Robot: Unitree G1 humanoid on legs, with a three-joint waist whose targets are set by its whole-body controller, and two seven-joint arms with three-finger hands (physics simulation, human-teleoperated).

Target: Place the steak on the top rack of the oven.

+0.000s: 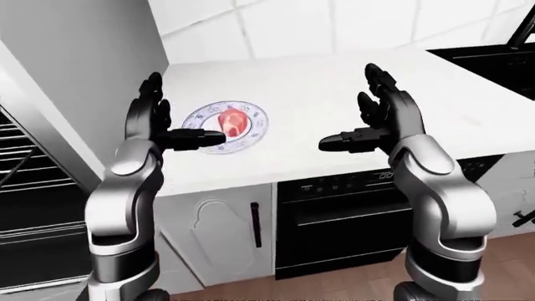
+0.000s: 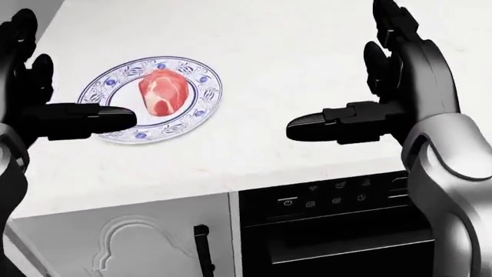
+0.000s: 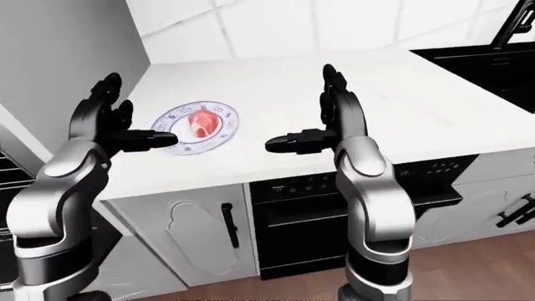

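A white table (image 2: 307,63) fills most of the head view, with a tiled wall (image 1: 334,25) above it in the left-eye view and a grey wall (image 1: 75,69) at that view's left. Under the table's edge sits a black appliance with a row of small control icons (image 2: 330,199), and to its left a white cabinet door (image 1: 221,229) with a black vertical handle (image 1: 255,224). At the far left of the left-eye view, wire oven racks (image 1: 21,160) show inside a dark opening. A black sink with a faucet (image 3: 493,53) lies at the top right of the right-eye view. Both arms are raised over the table: the left hand (image 2: 46,109) is released, fingers upright and thumb pointing right over the plate's left rim, grasping nothing; the right hand (image 2: 369,98) is likewise spread and empty, well apart from the plate. The blue-patterned plate (image 2: 201,98) rests on the table, and the steak (image 2: 163,92) lies at its middle
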